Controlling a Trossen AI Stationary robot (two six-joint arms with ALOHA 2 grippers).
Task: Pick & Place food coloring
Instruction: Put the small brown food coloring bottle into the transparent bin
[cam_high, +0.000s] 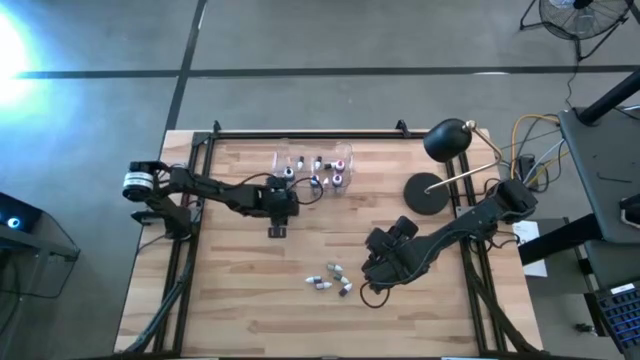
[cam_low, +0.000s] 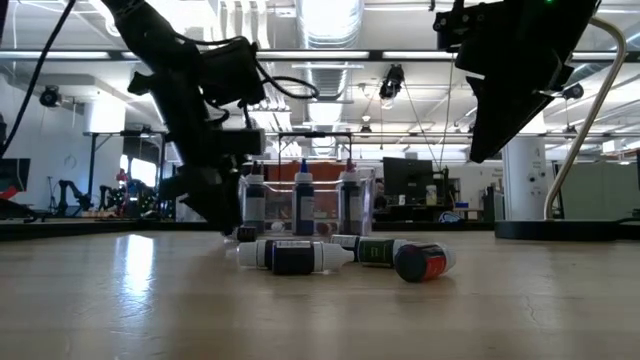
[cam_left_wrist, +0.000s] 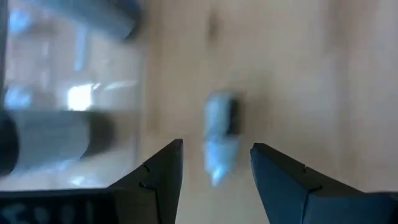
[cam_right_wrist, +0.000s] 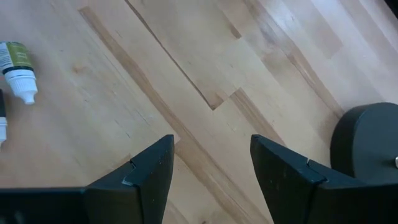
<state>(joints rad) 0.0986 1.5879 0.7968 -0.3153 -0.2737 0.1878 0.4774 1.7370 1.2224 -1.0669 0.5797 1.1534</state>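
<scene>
The left end effector (cam_high: 279, 214) hangs low over the worktop (cam_high: 240, 290), just in front of the clear box (cam_high: 313, 166) that stands near the worktop's far edge. In the left wrist view its two dark fingers (cam_left_wrist: 163, 171) stand apart, and a small bottle (cam_left_wrist: 219, 134) lies on the wood in line with the gap between them, beyond their tips and not gripped. The blur hides any writing on this bottle. Beside it, the box wall shows with grey tubes (cam_left_wrist: 59, 134) behind it.

Several bottles stand upright inside the box (cam_low: 305, 200); in the low view three of them (cam_low: 303, 205) show dark bodies and pale labels, but no words can be read. The high view shows white, dark and purple caps (cam_high: 337, 180) there.

A loose cluster of bottles (cam_high: 330, 279) lies on its side well in front of the box, toward the worktop's near edge. In the low view one has a white label (cam_low: 292, 256), one a green label (cam_low: 375, 251) and one a red label (cam_low: 428, 262); the print is too small to read.

The right end effector (cam_high: 372, 270) hovers just right of that cluster, well clear of the box. Its fingers (cam_right_wrist: 149, 174) are part open and hold nothing. The right wrist view shows a green-labelled bottle with a white cap (cam_right_wrist: 18, 70) lying near it, and the black round base of a lamp (cam_right_wrist: 367, 146) farther off.
</scene>
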